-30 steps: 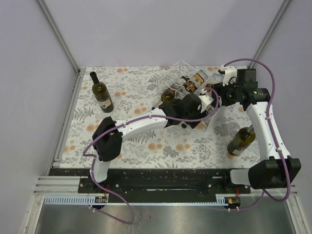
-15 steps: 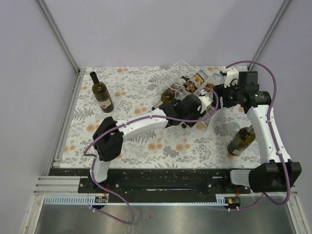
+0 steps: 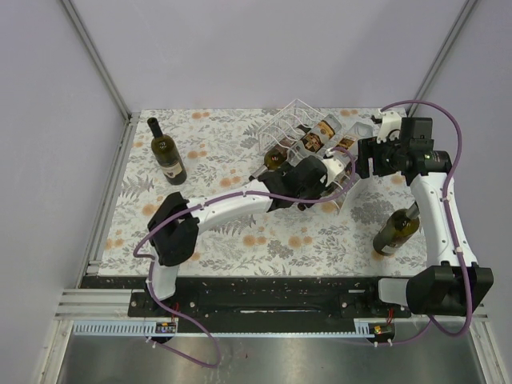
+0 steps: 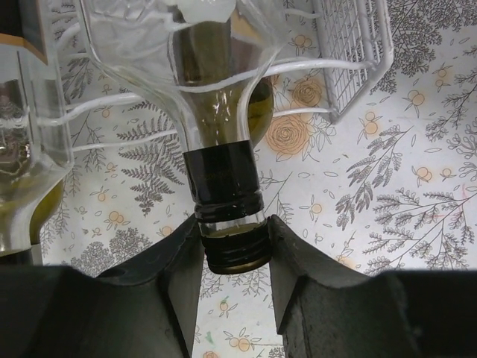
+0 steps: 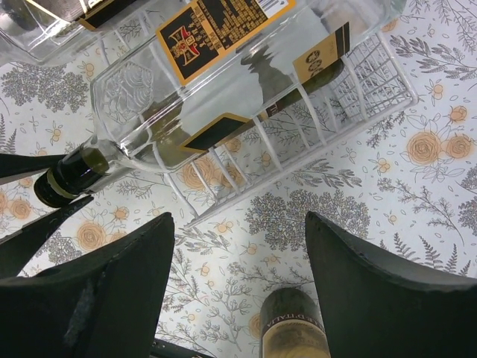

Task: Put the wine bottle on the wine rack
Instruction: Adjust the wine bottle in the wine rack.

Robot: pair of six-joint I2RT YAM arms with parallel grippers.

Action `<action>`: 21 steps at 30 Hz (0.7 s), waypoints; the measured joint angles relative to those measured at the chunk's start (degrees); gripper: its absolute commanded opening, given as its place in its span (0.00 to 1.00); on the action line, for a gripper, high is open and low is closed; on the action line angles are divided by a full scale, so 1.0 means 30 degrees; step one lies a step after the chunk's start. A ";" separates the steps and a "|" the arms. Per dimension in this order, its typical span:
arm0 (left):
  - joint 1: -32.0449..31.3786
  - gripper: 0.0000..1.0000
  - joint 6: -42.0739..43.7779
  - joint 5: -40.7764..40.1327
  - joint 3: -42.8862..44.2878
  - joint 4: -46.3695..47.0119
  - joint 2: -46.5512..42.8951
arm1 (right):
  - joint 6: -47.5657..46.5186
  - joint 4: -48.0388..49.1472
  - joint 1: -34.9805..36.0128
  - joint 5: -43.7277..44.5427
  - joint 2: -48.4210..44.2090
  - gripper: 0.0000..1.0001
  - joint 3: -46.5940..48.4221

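Two tools are in play, but only my left tool (image 4: 233, 233) counts for the coming move. It is pressed together on the mouth of the wine bottle (image 4: 222, 175), pinching the very end of the neck. The bottle lies on its side in a low cradle of the wine rack (image 3: 293, 114), right of centre in the upper part of the top view, with clear ribs under the glass. Its long axis runs straight away from my left tool, from bottom centre toward the top of the left wrist view. I judge any further seating to be a push along that line. My right tool (image 5: 237, 224) hangs spread and empty beside the rack's right end, over the tabletop (image 3: 224, 148) and apart from the bottle.
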 measured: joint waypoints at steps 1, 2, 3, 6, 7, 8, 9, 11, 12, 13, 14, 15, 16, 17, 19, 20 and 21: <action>0.0000 0.35 0.0095 -0.0044 -0.0109 0.0036 -0.0095 | 0.0000 0.0000 -0.0029 -0.0029 0.0000 0.79 0.0000; 0.0000 0.35 0.0160 -0.0087 -0.0175 0.0073 -0.0160 | 0.0000 0.0000 -0.0051 -0.0095 0.0000 0.79 -0.0007; 0.0000 0.35 0.0270 -0.0131 -0.0219 0.0073 -0.0219 | 0.0000 0.0000 -0.0066 -0.0160 0.0000 0.79 -0.0007; 0.0000 0.34 0.0437 -0.0240 -0.0423 0.0095 -0.0444 | 0.0000 0.0000 -0.0160 -0.0335 0.0000 0.79 -0.0073; 0.0007 0.34 0.0488 -0.0284 -0.0503 0.0058 -0.0561 | 0.0000 0.0007 -0.0168 -0.0342 0.0000 0.79 -0.0109; 0.0000 0.34 0.0503 -0.0284 -0.0554 -0.0029 -0.0656 | -0.0007 0.0007 -0.0189 -0.0357 0.0000 0.79 -0.0138; 0.0000 0.34 0.0510 -0.0284 -0.0612 -0.0124 -0.0772 | -0.0007 0.0015 -0.0219 -0.0415 0.0000 0.79 -0.0189; 0.0000 0.34 0.0510 -0.0299 -0.0714 -0.0226 -0.0976 | -0.0007 0.0015 -0.0255 -0.0452 0.0000 0.79 -0.0277; -0.0022 0.34 0.0510 -0.0299 -0.0721 -0.0160 -0.1093 | -0.0007 0.0015 -0.0284 -0.0474 0.0000 0.79 -0.0328; -0.0022 0.34 0.0525 -0.0299 -0.0729 -0.0109 -0.1209 | -0.0007 0.0015 -0.0291 -0.0481 0.0000 0.78 -0.0357; -0.0022 0.34 0.0517 -0.0284 -0.0750 -0.0102 -0.1297 | -0.0007 0.0015 -0.0321 -0.0488 0.0000 0.79 -0.0393; -0.0022 0.35 0.0517 -0.0284 -0.0823 -0.0102 -0.1362 | -0.0015 0.0007 -0.0350 -0.0488 0.0000 0.79 -0.0415; -0.0022 0.36 0.0517 -0.0284 -0.0860 -0.0160 -0.1377 | -0.0015 0.0015 -0.0379 -0.0488 -0.0007 0.79 -0.0452; -0.0022 0.38 0.0517 -0.0291 -0.0954 -0.0160 -0.1377 | -0.0007 0.0007 -0.0401 -0.0488 -0.0007 0.79 -0.0488; -0.0022 0.44 0.0510 -0.0291 -0.1107 -0.0146 -0.1377 | -0.0007 0.0015 -0.0415 -0.0488 -0.0007 0.79 -0.0539; -0.0022 0.47 0.0517 -0.0284 -0.1115 -0.0138 -0.1377 | -0.0007 0.0022 -0.0415 -0.0495 -0.0015 0.79 -0.0576; -0.0029 0.50 0.0546 -0.0284 -0.1115 -0.0102 -0.1384 | -0.0015 0.0022 -0.0415 -0.0503 -0.0022 0.79 -0.0612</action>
